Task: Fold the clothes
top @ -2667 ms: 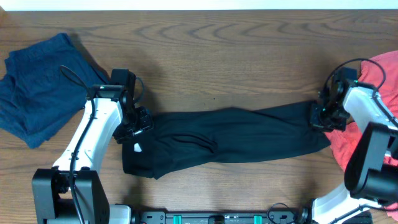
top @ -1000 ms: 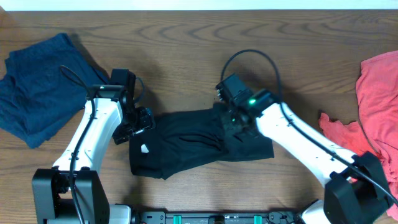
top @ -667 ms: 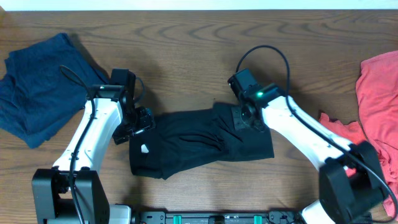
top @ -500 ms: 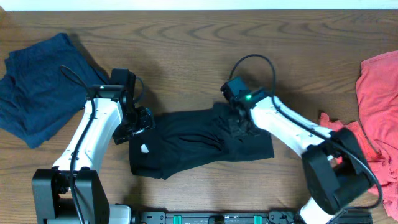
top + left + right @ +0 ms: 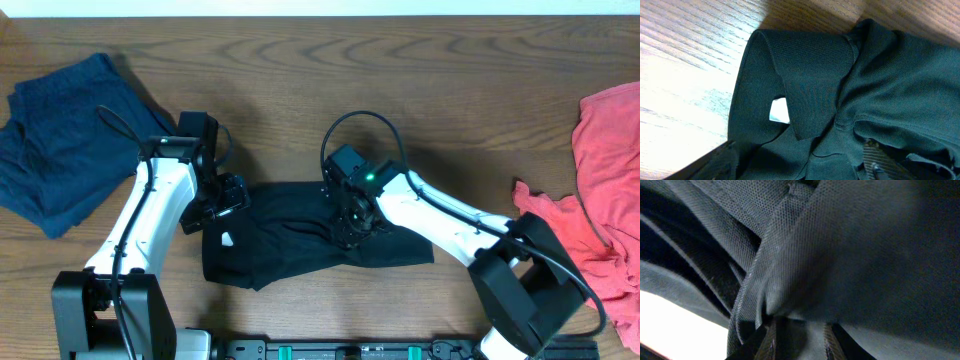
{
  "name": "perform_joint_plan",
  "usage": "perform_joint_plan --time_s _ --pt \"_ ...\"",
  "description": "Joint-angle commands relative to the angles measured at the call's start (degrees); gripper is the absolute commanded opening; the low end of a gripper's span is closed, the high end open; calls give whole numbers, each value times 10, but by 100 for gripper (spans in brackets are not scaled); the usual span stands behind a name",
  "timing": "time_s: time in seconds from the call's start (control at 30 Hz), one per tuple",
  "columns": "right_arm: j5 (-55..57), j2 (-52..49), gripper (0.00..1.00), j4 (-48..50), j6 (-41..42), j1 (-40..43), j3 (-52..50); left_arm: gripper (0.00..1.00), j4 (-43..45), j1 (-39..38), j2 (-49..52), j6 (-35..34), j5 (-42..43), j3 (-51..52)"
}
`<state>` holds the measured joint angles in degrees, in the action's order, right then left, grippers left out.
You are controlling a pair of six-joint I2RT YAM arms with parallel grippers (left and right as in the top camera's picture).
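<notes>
Black shirt (image 5: 290,240) lies bunched near the desk's front edge. The right gripper (image 5: 352,222) is partly open on a fold of it. The left gripper (image 5: 222,200) rests at its collar end, jaws spread, gripping nothing. Pulling could drag that loose end and crumple the fold. A navy garment (image 5: 55,140) lies at the far-left corner and a red garment (image 5: 610,140) at the right edge.

a brown wooden table (image 5: 420,70) with bold, looping grain fills the overhead view. a thin pale strip (image 5: 320,6) runs along its far edge, too narrow to tell what it is. in the left wrist view the wood ahead and left of the left fingers (image 5: 872,162) is washed pale by glare — ahead and right of them it stays warm brown.
</notes>
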<state>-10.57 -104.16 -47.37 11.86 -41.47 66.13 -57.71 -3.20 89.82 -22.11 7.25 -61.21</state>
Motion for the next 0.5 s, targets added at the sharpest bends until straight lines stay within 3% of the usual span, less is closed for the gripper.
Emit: perform_joint_plan --time_s 0.0,0.2,0.47 --pt "49 49 30 -9 -5 11 0 83 -3 1 -6 7 -9 7" --pt "194 120 36 -47 58 52 0 83 1 1 1 7 -9 31" --pt "197 148 40 -63 61 108 -1 88 105 1 2 21 10 127"
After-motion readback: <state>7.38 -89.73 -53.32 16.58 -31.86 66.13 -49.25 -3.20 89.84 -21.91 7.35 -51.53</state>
